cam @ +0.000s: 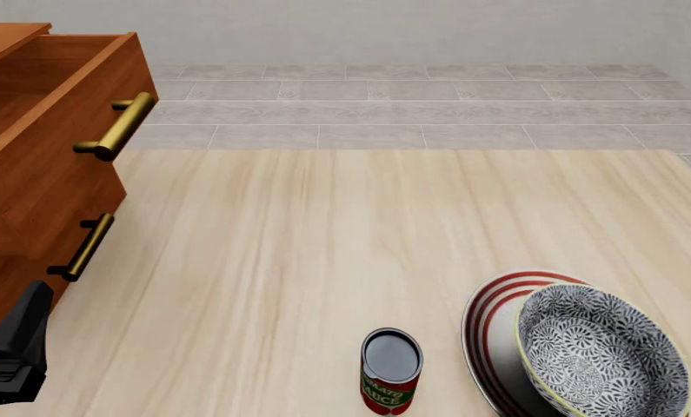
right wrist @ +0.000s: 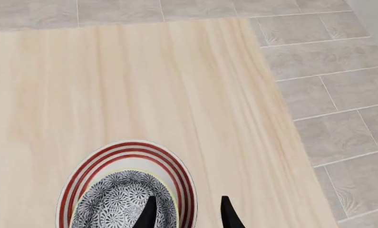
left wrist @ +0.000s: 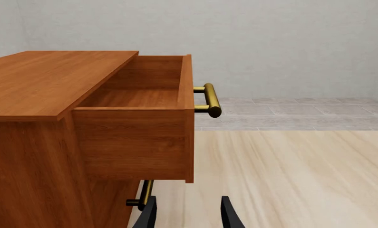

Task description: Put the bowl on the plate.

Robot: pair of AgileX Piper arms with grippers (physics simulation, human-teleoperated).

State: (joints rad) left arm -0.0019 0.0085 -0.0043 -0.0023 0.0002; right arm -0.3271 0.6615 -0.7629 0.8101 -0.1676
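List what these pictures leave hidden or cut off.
- Bowl and plate: near sides cut by the bottom edge in the front and right wrist views.
- Right gripper: absent from front view.
- Left gripper: only fingertips show.
- Red can: label partly turned away, but "SAUCE" readable.
- Open drawer: its near wall hides the floor's front.
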